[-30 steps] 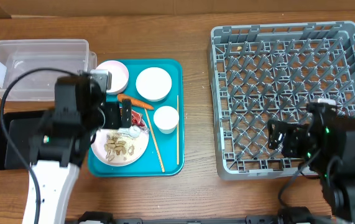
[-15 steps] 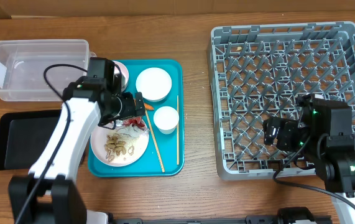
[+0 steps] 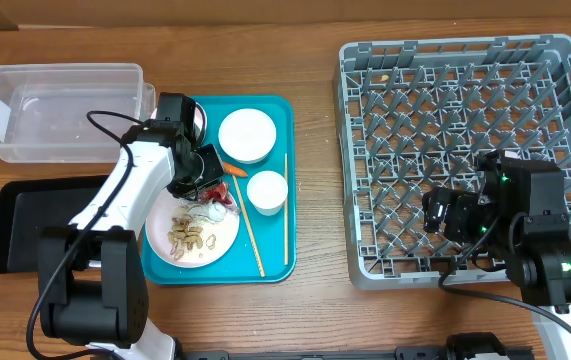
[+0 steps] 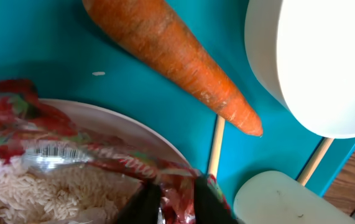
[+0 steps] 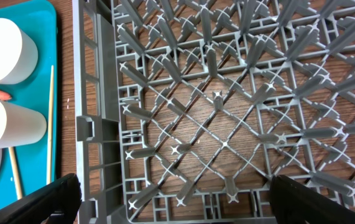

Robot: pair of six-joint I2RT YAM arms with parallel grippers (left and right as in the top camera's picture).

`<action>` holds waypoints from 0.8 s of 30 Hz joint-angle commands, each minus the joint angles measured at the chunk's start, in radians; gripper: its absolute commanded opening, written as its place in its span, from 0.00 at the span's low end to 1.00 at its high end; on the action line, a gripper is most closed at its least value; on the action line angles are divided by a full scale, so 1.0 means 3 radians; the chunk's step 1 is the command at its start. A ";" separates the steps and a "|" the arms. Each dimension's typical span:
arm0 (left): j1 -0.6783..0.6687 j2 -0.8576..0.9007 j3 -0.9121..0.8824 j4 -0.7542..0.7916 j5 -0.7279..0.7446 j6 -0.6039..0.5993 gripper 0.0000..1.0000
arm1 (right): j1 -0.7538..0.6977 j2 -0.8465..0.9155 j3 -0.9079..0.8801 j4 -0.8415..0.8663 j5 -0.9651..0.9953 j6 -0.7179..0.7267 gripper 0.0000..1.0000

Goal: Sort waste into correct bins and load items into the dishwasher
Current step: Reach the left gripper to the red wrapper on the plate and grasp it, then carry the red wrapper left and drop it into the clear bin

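Toward the near right corner, the right gripper (image 3: 447, 213) hangs over the near-left part of the grey dish rack (image 3: 465, 100), fingers spread wide and empty. Left of centre on the teal tray (image 3: 275, 265), the flat plate (image 3: 223, 240) holds beige food scraps (image 3: 190, 237), and two chopsticks (image 3: 248, 235) lie just right of it. The black tray (image 3: 25, 215) sits by the left edge. The left gripper (image 4: 176, 204) is pinched closed on the red snack wrapper (image 4: 15, 118), which lies over the plate's far rim. Beyond are the carrot (image 4: 177, 59), the cup (image 3: 267, 192), a white bowl (image 3: 247, 135) and a pinkish bowl (image 3: 197, 120). The clear tub (image 3: 60, 110) is in the far left corner.
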 commanded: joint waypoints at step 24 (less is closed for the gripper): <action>0.0875 -0.0071 0.1705 -0.0296 -0.1226 0.0184 0.05 | 0.0019 -0.0009 0.0089 0.0015 0.0070 -0.0023 1.00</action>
